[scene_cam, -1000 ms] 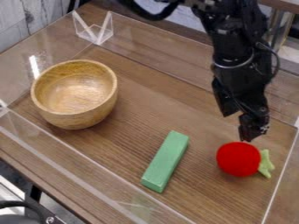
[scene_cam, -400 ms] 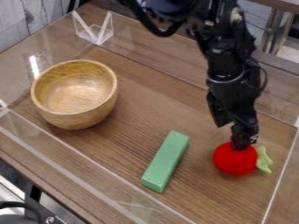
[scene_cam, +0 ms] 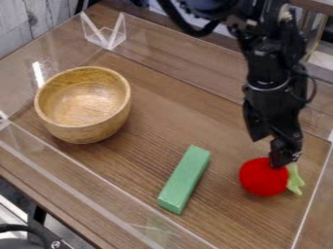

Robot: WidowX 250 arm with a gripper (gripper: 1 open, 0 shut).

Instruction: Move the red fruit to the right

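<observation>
Since a little earlier the arm has come down from above the red fruit (scene_cam: 264,177), so its black claw (scene_cam: 281,154) now sits right at the fruit's top, where before it hung clear above it. Over the same stretch the arm's upper links have swung a little toward the right side of the picture. The fruit itself lies where it lay earlier.

The claw points steeply down and its tips overlap the upper edge of the fruit in the picture; whether they touch it cannot be told. The fingers look closed together and hold nothing.

The red fruit rests on the wooden bench (scene_cam: 156,117) near the right front corner, close to the clear wall (scene_cam: 318,185) that rims the bench. Its small green leafy stem sticks out toward the right. A green block (scene_cam: 185,178) lies well to the left of the fruit, its long side running diagonally toward the front edge. A wooden bowl (scene_cam: 84,104) stands upright at the left, well apart from both. A small clear stand (scene_cam: 103,32) sits at the far left corner.
</observation>
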